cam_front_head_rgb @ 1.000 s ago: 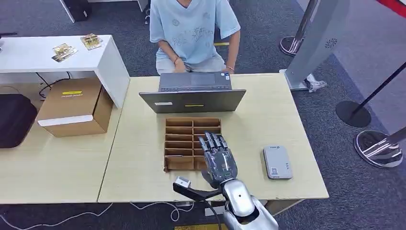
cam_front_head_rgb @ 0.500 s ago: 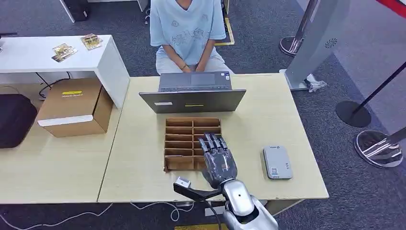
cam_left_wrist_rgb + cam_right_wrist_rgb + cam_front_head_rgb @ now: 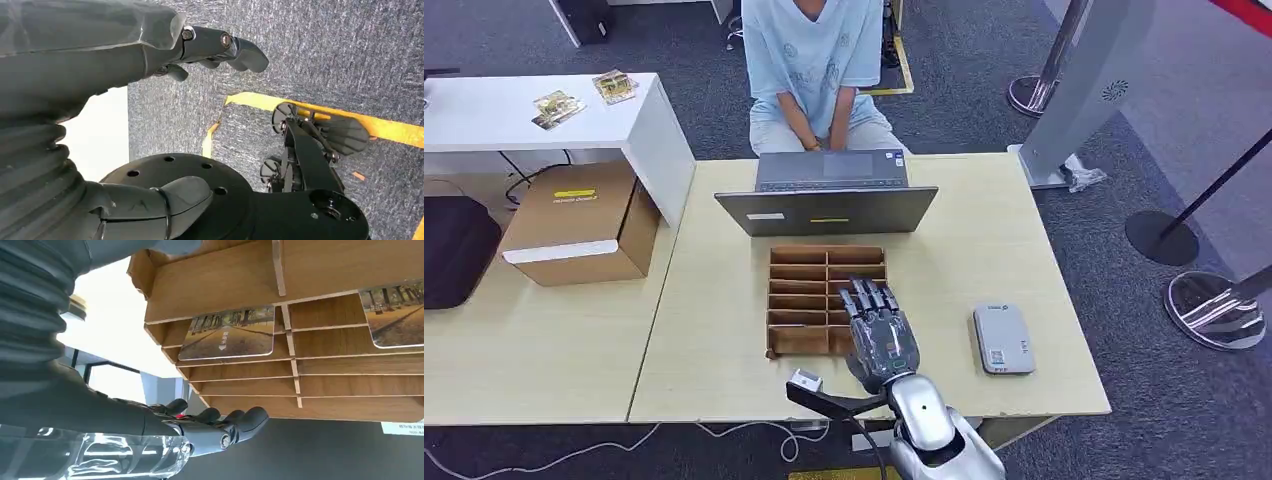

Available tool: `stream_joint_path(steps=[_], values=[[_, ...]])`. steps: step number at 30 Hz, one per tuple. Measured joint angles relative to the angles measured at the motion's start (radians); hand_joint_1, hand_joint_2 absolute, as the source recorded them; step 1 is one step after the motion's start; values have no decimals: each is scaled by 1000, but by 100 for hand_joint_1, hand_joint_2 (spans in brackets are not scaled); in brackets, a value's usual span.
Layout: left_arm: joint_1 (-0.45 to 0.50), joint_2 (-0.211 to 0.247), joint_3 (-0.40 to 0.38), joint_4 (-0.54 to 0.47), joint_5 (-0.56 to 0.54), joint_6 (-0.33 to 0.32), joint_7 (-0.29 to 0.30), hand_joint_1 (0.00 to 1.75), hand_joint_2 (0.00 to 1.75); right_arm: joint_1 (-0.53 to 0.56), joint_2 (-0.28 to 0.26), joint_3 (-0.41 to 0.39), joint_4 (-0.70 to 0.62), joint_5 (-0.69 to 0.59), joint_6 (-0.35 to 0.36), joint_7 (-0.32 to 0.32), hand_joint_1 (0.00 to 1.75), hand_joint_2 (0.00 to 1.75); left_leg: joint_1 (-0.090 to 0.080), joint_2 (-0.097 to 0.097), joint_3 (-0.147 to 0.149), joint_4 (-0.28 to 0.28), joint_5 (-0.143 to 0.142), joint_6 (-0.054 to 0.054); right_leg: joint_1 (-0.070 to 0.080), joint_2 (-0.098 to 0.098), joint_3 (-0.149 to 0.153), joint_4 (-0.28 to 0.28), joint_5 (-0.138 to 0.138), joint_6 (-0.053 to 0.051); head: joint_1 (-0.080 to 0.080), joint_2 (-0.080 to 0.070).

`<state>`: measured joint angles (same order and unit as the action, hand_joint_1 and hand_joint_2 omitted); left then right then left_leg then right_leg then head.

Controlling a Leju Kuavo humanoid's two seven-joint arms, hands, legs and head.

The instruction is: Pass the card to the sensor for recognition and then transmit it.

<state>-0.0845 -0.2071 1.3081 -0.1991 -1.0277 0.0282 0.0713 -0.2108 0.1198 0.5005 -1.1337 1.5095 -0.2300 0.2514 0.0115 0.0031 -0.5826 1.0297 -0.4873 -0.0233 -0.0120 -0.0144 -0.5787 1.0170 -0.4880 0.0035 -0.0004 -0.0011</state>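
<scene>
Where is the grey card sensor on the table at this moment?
In the head view, the grey sensor lies flat on the table's right part, near the front edge, right of the wooden rack and the right hand.

right hand [image 3: 880,335] hides near-right slots of card rack [image 3: 800,290] | second card [image 3: 397,320] cut off by edge

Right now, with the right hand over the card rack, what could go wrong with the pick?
1. The right hand hovers open above the brown wooden slotted rack; the photo-printed cards sit recessed in narrow slots, so fingers may catch a divider instead.
2. A second photo-printed card sits in the neighbouring column; the wrong one could get taken.
3. The grey open laptop stands right behind the rack; a lifting hand might clip it.
</scene>
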Motion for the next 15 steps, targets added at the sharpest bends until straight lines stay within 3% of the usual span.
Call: stream_joint_path(steps=[5, 7, 11, 13, 15], values=[[0, 0, 0, 0, 1, 0, 0, 0, 175, 0, 0, 0, 0, -3, 1, 0, 33, 175, 0, 0, 0, 0, 0, 0, 0, 0, 0, 0, 0, 0, 0, 0], [0, 0, 0, 0, 1, 0, 0, 0, 175, -1, 0, 0, 0, -4, 1, 0, 47, 175, 0, 0, 0, 0, 0, 0, 0, 0, 0, 0, 0, 0, 0, 0], [0, 0, 0, 0, 2, 0, 0, 0, 175, -2, 0, 0, 0, -7, 1, 0, 42, 175, 0, 0, 0, 0, 0, 0, 0, 0, 0, 0, 0, 0, 0, 0], [0, 0, 0, 0, 2, 0, 0, 0, 175, -2, 0, 0, 0, -9, 1, 0, 28, 175, 0, 0, 0, 0, 0, 0, 0, 0, 0, 0, 0, 0, 0, 0], [0, 0, 0, 0, 2, 0, 0, 0, 175, -2, 0, 0, 0, -9, 1, 0, 30, 175, 0, 0, 0, 0, 0, 0, 0, 0, 0, 0, 0, 0, 0, 0]])
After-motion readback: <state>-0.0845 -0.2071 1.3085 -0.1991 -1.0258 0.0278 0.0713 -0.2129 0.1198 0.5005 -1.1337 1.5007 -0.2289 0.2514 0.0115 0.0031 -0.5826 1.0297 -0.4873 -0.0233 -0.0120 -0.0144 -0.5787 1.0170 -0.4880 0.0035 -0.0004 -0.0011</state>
